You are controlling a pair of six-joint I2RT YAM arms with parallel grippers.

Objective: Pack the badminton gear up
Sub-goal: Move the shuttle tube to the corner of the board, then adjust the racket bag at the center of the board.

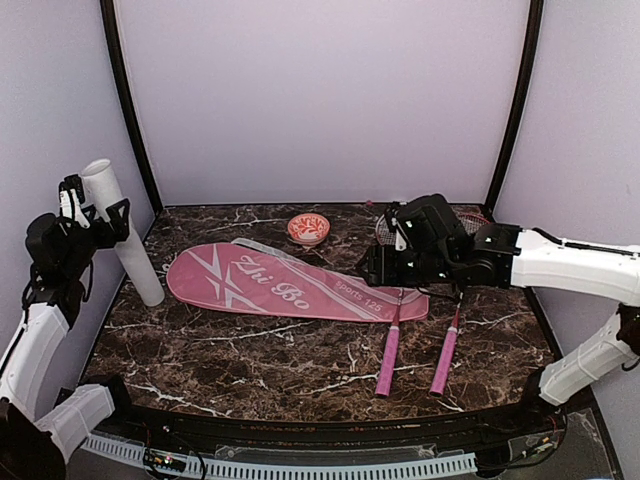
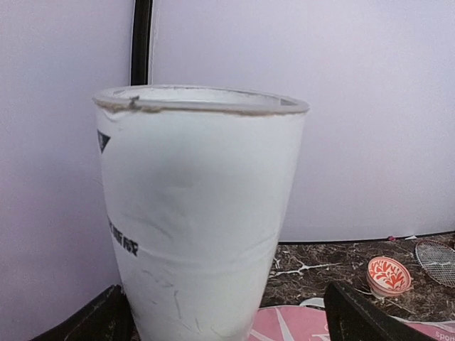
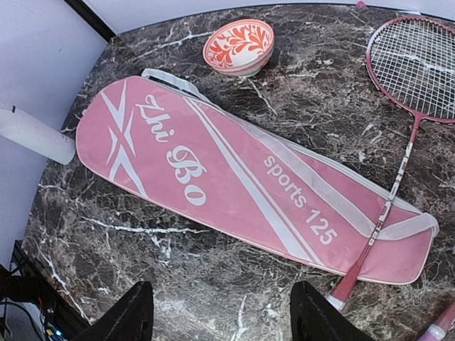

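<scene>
Upright white tube (image 1: pixel 128 250), upper left!
We see the left gripper (image 1: pixel 97 203) spread wide around it; unsupported, it could topple. The right gripper (image 3: pixel 222 307) hangs wide, empty, over the pink cover (image 3: pixel 213 181).

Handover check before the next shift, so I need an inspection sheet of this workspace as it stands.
Surface: dark marble table, no spills seen.
Job's things: pink cover lies flat mid-table; two rackets at right, one shaft crossing the cover's narrow end; white tube stands upright at the left edge; shuttlecocks not seen.
Clutter: small red-and-white bowl at the back.
Grippers: left gripper open, straddling the tube's top; right gripper open, empty, above the rackets.
Cables: wires by the front rail, off the table.
Surroundings: plain pale walls, black frame posts.
</scene>
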